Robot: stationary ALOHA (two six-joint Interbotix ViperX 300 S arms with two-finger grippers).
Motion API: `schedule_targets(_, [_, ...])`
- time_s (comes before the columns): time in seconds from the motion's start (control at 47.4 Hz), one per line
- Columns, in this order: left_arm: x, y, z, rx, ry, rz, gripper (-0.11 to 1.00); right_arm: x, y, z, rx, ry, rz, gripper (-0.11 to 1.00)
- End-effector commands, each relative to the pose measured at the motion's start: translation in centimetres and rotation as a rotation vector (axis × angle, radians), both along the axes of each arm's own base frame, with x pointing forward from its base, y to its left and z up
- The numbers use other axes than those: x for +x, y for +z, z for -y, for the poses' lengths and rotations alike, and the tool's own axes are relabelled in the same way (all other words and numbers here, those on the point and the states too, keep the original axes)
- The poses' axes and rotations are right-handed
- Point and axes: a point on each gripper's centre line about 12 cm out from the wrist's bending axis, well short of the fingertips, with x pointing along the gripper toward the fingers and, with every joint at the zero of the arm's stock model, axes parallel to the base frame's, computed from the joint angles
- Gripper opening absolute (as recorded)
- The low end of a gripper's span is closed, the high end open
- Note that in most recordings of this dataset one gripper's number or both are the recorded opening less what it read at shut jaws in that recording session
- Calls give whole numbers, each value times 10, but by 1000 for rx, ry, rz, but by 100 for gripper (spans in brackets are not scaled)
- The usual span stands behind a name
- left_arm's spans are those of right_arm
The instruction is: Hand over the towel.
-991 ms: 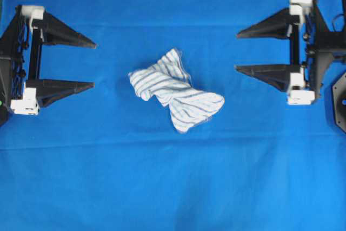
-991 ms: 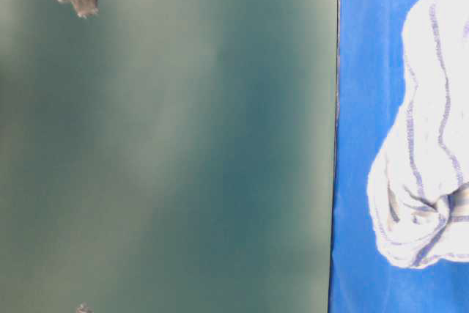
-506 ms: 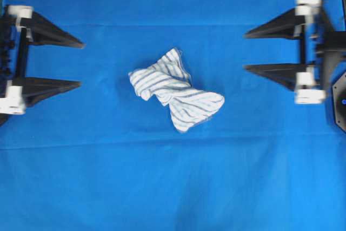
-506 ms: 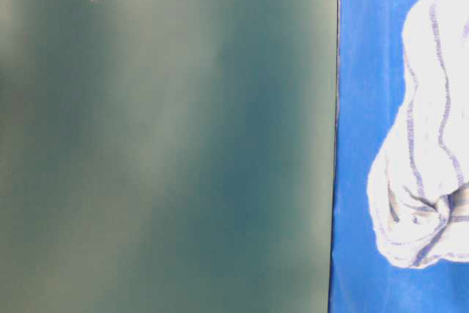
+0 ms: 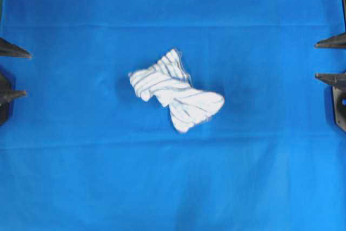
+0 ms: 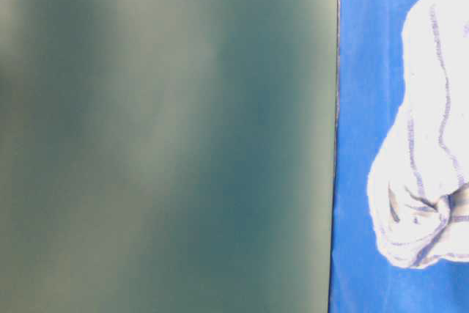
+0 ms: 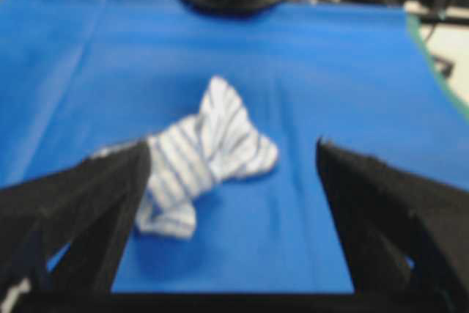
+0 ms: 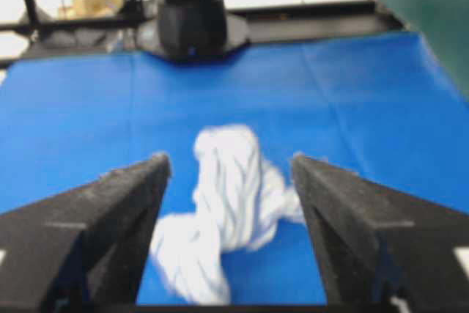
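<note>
Jaws on both sides stand wide apart and hold nothing. On the left gripper [image 5: 13, 74] I see only two dark fingertips poking in at the left edge of the overhead view; the right gripper [image 5: 330, 60] shows the same way at the right edge. The rest of each arm is cut off there.

I find the towel [image 5: 175, 91] lying loose near the middle of the blue sheet [image 5: 173, 187] that covers the counter, well apart from both grippers. Its long axis runs diagonally in the overhead view, from upper left to lower right. It is twisted at the waist, so it reads as a bow-tie: one bunched lobe toward the upper left with a small peak sticking up, one broader flatter lobe toward the lower right. White cloth, thin blue-grey stripes following the twist.

From the left wrist view the towel [image 7: 198, 163] sits ahead between the two blurred black fingers [image 7: 80, 218], closer to the left one, which overlaps its near corner. From the right wrist view the towel [image 8: 223, 203] lies between the fingers [image 8: 366, 225], its lower part cut off by the gripper body.

Table-level view is mostly a blurred grey-green surface [image 6: 161, 137]; only the right strip shows blue sheet and part of the towel [image 6: 429, 144], cropped at the frame edge. Stripe detail is soft in both wrist views.
</note>
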Motion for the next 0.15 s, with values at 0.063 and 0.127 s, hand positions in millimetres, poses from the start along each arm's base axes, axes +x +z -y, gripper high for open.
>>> schedule_targets(0.063, [-7,-21,0,-1,-4,-2,89,-1,-25,0,32,1,6,71])
schedule_targets(0.127, [-7,-25,0,-5,-3,3,89,0,-35,0,44,1,2,71])
